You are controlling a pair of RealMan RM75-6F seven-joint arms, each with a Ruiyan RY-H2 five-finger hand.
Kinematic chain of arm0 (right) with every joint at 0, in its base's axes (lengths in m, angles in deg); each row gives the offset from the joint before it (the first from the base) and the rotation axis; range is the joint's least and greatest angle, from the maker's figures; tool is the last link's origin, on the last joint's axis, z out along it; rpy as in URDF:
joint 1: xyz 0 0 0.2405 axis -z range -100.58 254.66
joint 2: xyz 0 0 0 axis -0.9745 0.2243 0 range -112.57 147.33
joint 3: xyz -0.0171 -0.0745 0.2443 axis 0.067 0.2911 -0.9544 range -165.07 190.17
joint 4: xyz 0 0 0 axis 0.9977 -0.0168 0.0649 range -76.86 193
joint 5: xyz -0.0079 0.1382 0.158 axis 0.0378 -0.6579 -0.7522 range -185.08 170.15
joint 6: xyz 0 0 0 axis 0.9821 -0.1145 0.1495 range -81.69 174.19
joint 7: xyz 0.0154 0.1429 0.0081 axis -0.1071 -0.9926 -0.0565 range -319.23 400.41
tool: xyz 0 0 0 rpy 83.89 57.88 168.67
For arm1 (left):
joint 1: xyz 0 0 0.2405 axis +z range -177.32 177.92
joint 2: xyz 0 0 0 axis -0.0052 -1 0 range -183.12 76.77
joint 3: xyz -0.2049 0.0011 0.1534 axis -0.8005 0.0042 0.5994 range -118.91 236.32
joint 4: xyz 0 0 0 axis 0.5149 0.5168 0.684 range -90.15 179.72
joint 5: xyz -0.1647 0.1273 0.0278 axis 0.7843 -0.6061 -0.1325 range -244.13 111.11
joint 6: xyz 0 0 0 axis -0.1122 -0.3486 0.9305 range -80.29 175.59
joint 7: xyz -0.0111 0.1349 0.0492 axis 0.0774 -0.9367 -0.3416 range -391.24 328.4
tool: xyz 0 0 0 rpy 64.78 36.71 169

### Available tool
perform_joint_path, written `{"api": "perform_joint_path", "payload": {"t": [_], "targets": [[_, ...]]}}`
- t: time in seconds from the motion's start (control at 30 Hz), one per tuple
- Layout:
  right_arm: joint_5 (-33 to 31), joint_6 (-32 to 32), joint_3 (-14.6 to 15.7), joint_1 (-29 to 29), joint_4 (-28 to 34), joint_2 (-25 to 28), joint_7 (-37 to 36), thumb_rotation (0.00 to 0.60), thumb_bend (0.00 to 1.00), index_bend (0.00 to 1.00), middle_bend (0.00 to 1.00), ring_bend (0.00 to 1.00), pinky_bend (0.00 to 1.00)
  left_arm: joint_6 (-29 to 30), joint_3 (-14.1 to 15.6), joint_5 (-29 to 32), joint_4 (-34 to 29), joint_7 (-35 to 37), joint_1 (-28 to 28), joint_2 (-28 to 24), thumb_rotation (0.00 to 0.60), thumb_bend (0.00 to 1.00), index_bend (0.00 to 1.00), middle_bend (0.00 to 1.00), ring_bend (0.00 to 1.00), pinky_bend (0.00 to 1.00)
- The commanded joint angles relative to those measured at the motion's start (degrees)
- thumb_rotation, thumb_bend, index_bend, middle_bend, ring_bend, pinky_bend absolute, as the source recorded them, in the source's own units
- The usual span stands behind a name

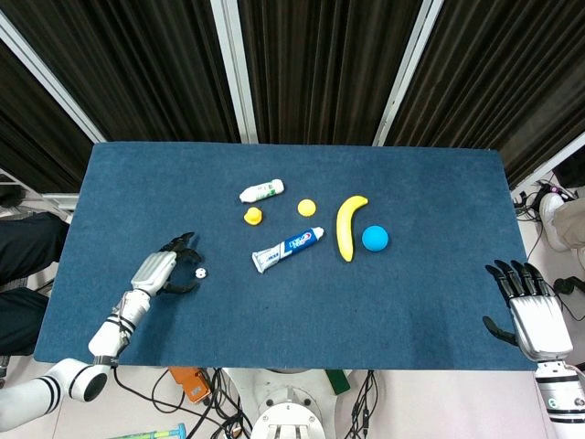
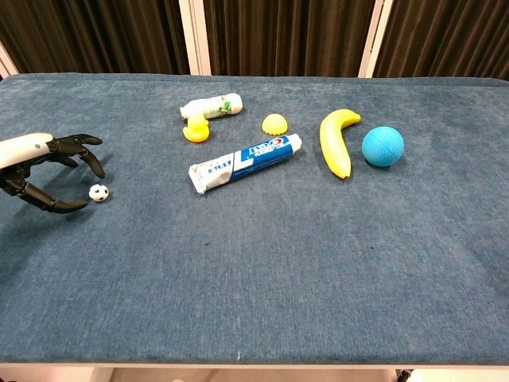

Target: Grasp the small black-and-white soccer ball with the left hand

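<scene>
You had a blue cloth-covered table (image 1: pixel 274 311) in front of you, with dark curtains (image 1: pixel 320 64) hanging behind its far edge. Your left arm (image 1: pixel 114 325) reached in low from the near left corner. Your left hand (image 1: pixel 169 273) lay close to the cloth with its fingers (image 2: pixel 79 151) spread and curved and the thumb set apart below them, cupped around a gap and holding nothing. Your right hand (image 1: pixel 530 311) sat at the near right edge of the table, palm down, fingers apart and empty, well away from everything else; only the head view showed it.

In the middle of the table you had a banana (image 1: pixel 346 226) lying lengthwise, with a blue ball (image 1: pixel 375 238) just beside it on the right. Left of the banana lay a toothpaste tube (image 1: pixel 287 250) at a slant. Beyond the tube rested a small white bottle (image 1: pixel 261 192) on its side, and near it a yellow rubber duck (image 1: pixel 251 216) and a yellow cap-like piece (image 1: pixel 306 208).

The soccer ball (image 2: pixel 99 192) sat on the cloth just at the mouth of your left hand, between the fingertips and the thumb tip; I could not tell whether either touched it
</scene>
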Motion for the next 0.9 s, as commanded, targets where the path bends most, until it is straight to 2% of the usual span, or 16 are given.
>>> {"api": "perform_joint_path", "payload": {"t": [0.03,0.67,0.9], "targets": [[0.02,0.08,0.04,-0.03,0.01,-0.04,0.1,0.6,0.34,0.18,0.17,0.12,0.12,-0.32,0.03,0.25,-0.11,-0.32,-0.2,0.0,0.6,0.27,0.38,0.0,0.0,0.13],[-0.33,0.52,0.0,-0.25,0.07,-0.23,0.73,0.6,0.34,0.18,0.17,0.12,0.12,-2.26,0.24,2.08,-1.58,-3.0,-1.3,0.5,0.6,0.3,0.42,0.0,0.0,0.13],[-0.49,0.67,-0.03,-0.33,0.1,-0.29,0.81,0.6,0.34,0.18,0.17,0.12,0.11,-3.15,0.18,2.54,-1.07,-2.9,-1.77,0.95,0.6,0.31,0.47,0.01,0.0,0.13]]}}
